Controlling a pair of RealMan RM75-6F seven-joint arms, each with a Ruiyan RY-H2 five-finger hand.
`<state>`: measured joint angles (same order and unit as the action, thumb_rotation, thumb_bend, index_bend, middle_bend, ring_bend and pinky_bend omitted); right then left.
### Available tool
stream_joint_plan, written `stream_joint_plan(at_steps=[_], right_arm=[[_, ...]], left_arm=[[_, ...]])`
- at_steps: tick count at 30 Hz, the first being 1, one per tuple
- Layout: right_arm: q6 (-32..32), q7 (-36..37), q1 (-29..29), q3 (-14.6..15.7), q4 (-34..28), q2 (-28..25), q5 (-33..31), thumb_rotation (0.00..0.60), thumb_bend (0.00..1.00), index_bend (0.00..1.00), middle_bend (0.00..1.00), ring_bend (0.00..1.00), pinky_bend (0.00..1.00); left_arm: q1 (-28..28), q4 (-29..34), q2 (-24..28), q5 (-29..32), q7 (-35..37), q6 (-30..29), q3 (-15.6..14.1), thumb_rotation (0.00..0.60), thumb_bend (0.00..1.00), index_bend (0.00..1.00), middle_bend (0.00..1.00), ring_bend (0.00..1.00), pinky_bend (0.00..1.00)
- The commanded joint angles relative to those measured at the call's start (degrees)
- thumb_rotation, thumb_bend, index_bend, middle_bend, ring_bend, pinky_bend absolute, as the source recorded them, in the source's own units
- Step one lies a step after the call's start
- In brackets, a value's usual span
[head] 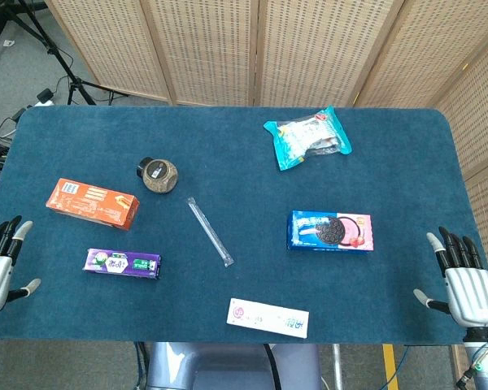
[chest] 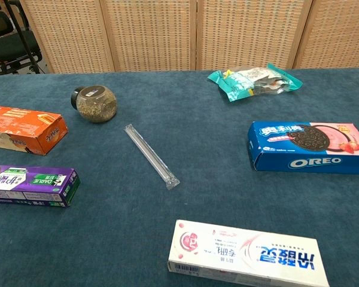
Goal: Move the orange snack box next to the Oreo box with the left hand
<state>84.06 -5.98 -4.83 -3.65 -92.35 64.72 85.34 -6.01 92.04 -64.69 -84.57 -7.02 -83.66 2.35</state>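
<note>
The orange snack box (head: 93, 203) lies flat on the left part of the blue table, also seen as the orange snack box (chest: 25, 129) at the left edge of the chest view. The Oreo box (head: 330, 231) lies flat to the right of centre, shown as the Oreo box (chest: 310, 147) in the chest view. My left hand (head: 0, 262) hovers at the table's front left edge, fingers spread and empty, well clear of the orange box. My right hand (head: 464, 282) hovers at the front right edge, fingers apart, holding nothing. Neither hand shows in the chest view.
A purple box (head: 122, 263) lies in front of the orange box. A small round jar (head: 158, 175), a clear wrapped straw (head: 209, 231), a white and pink box (head: 267, 317) and a teal snack bag (head: 307, 139) are also on the table (head: 228, 130).
</note>
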Motion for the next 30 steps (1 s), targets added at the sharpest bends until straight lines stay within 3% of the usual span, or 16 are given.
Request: stream_joint_plan(at_steps=[1, 30], right_arm=[[0.0, 0.0, 0.0, -0.1, 0.0, 0.0, -0.2, 0.600, 0.05, 0.00, 0.00, 0.00, 0.00], [-0.5, -0.8, -0.3, 0.4, 0.4, 0.8, 0.3, 0.600, 0.05, 0.00, 0.00, 0.00, 0.00]], left_arm=[[0.0, 0.0, 0.0, 0.0, -0.1, 0.1, 0.0, 0.600, 0.12, 0.00, 0.00, 0.00, 0.00], [-0.1, 0.5, 0.6, 0.7, 0.2, 0.9, -0.2, 0.600, 0.13, 0.00, 0.00, 0.00, 0.00]])
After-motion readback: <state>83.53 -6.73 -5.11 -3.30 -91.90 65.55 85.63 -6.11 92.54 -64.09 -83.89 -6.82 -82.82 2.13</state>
